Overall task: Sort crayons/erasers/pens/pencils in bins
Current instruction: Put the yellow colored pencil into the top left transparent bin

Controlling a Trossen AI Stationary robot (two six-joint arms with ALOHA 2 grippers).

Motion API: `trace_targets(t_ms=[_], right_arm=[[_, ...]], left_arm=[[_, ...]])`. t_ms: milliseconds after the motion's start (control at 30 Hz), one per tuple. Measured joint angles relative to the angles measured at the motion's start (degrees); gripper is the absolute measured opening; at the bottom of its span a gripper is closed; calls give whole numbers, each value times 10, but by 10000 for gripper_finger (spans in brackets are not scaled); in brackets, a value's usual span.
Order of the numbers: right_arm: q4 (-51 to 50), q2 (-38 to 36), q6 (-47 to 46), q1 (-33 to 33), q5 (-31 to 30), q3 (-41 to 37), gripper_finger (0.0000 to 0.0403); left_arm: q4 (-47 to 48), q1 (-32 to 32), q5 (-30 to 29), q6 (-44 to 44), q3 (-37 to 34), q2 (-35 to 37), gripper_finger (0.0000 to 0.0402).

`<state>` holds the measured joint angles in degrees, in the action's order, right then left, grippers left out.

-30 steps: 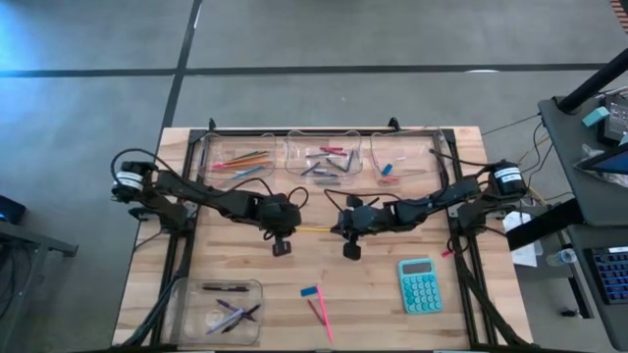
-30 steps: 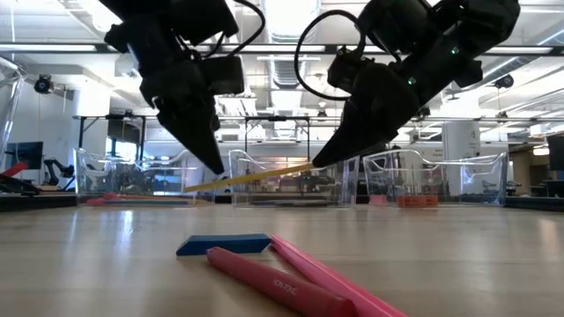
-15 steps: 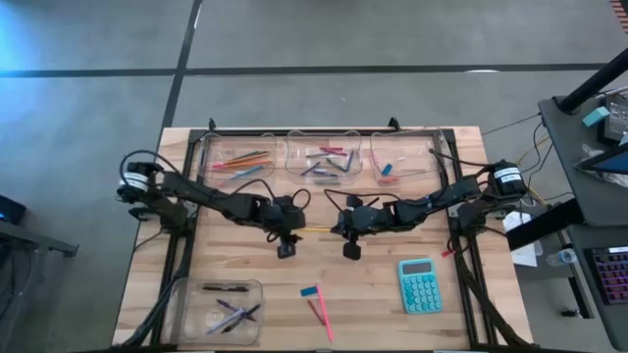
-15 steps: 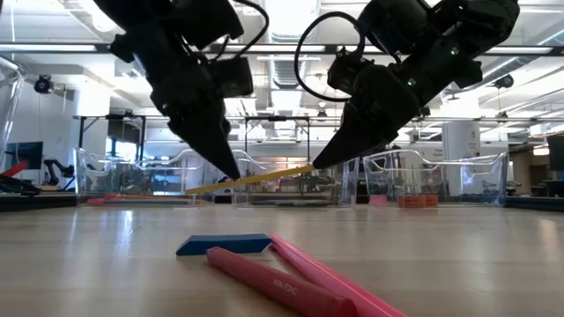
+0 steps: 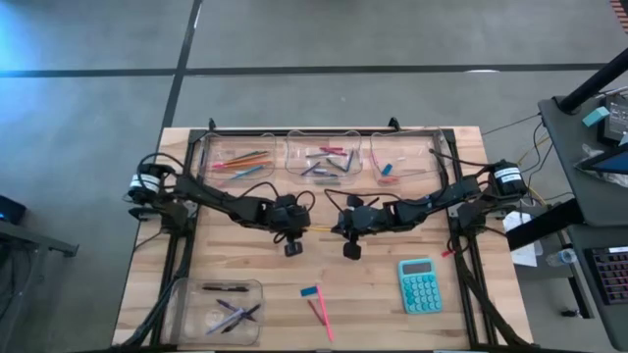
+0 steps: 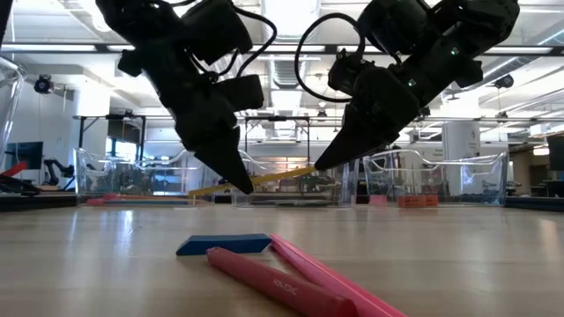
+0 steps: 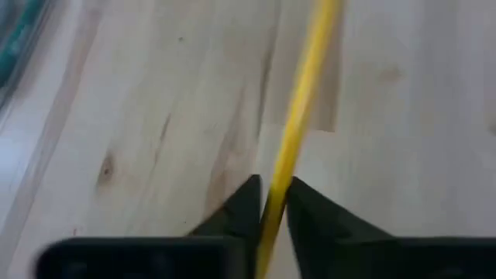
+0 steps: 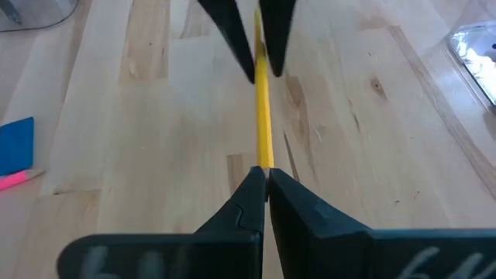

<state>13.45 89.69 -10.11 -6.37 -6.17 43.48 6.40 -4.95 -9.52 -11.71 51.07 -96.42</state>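
Note:
A yellow pencil (image 5: 318, 230) hangs over the middle of the table between my two grippers. My left gripper (image 5: 294, 235) is closing on its shaft; my right gripper (image 5: 340, 232) is shut on its right end. Near the front edge lie a blue eraser (image 5: 309, 291) and two pink pencils (image 5: 320, 316), flat on the wood. Three clear bins stand along the far edge: one with pencils (image 5: 238, 157), one with crayons (image 5: 324, 157), one with erasers (image 5: 402, 157). A fourth bin (image 5: 224, 306) at the near left holds pens. My left gripper has the pencil's shaft (image 7: 273, 203) between its two fingers, about halfway along it. The fingers slant down from the table's left, and the pencil runs on ahead between them. The pencil is clear of the table, its left end (image 6: 196, 188) lower. My right gripper pinches the pencil's right end (image 8: 262, 161) between its two fingertips. It slants down from the table's right, and the pencil sticks out ahead roughly in line with the fingers. This end (image 6: 308, 168) is the higher one.
A teal calculator (image 5: 420, 285) lies at the near right. Black frame rails (image 5: 186, 245) run along both sides of the table. Bare wood lies between the grippers and the far bins.
My left gripper has moved along the yellow pencil toward my right gripper and sunk a little. The pencil has stayed in place, tilted as before.

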Motion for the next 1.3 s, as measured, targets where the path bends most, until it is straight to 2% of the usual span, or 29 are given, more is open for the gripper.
trace_targets(t_ms=[67, 300, 467, 667, 833, 967, 1100, 1300], right_arm=[[-2, 0, 0, 1, -8, 0, 8], [9, 0, -49, 1, 3, 1, 19], [12, -1, -44, -4, 12, 11, 80], [11, -14, -56, -4, -18, 22, 172], [-26, -54, -66, -7, -17, 35, 217], [-40, -98, -66, -24, -7, 34, 232], [-42, -135, -62, -45, -16, 29, 235], [-43, -163, -45, -77, -28, 20, 235]], left_arm=[[1, -1, 9, 15, 0, 1, 17], [3, -1, 14, 20, 0, 2, 8], [26, -1, 15, 19, 3, 17, 8], [75, 0, -21, 16, 15, 49, 8], [151, 4, -47, 14, 40, 85, 7], [206, 13, -81, 17, 54, 121, 7], [251, 17, -82, 33, 55, 157, 7], [404, 55, -185, 54, 69, 217, 7]])
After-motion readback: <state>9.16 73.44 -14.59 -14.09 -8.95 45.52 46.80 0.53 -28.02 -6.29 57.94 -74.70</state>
